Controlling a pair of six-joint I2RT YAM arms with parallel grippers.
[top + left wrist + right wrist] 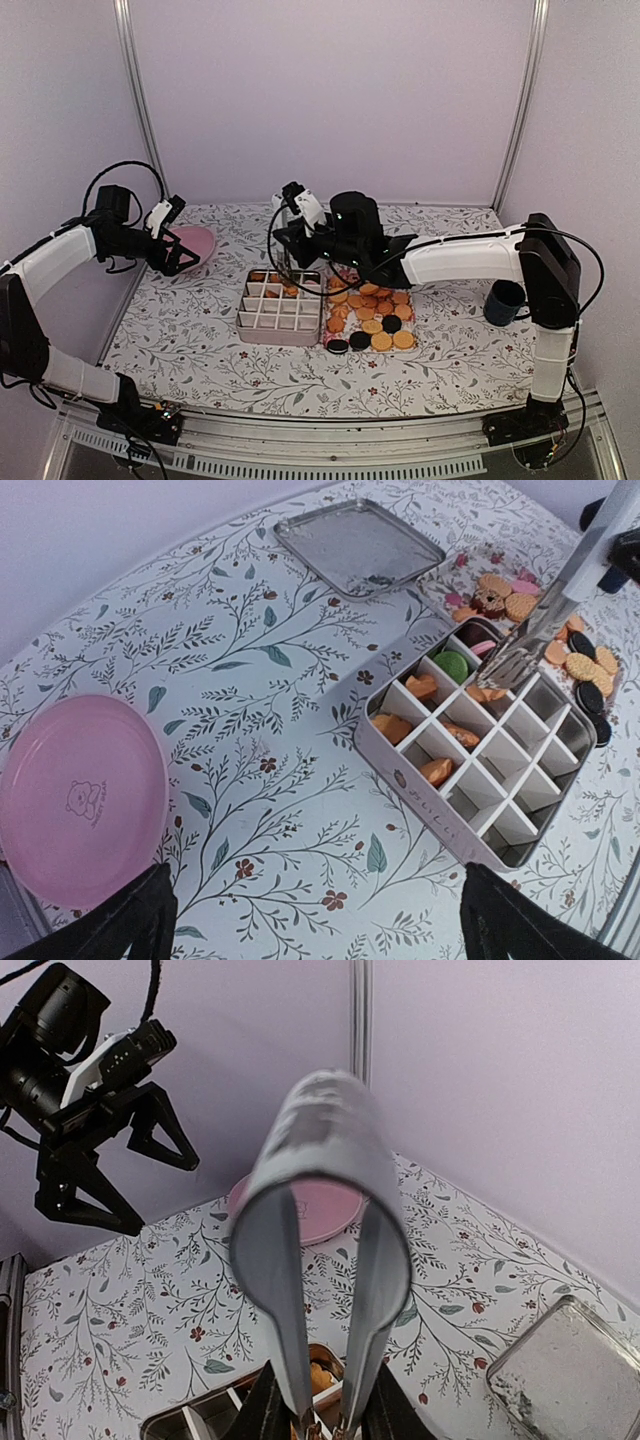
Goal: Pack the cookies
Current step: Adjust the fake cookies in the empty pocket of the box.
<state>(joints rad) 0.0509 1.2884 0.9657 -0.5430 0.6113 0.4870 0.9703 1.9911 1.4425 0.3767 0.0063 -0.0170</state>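
Floral table (200, 630); green cookie (451, 665) left-wrist-only.

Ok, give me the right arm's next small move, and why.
Probably ease the tongs open and lift: their tips sit in a tin cell by an orange cookie, and many cells are empty.

Your left arm (50, 260) and right arm (455, 262): white shells, black joints, black cables (124, 164); left gripper (315, 868) has black triangular fingers (120, 920).
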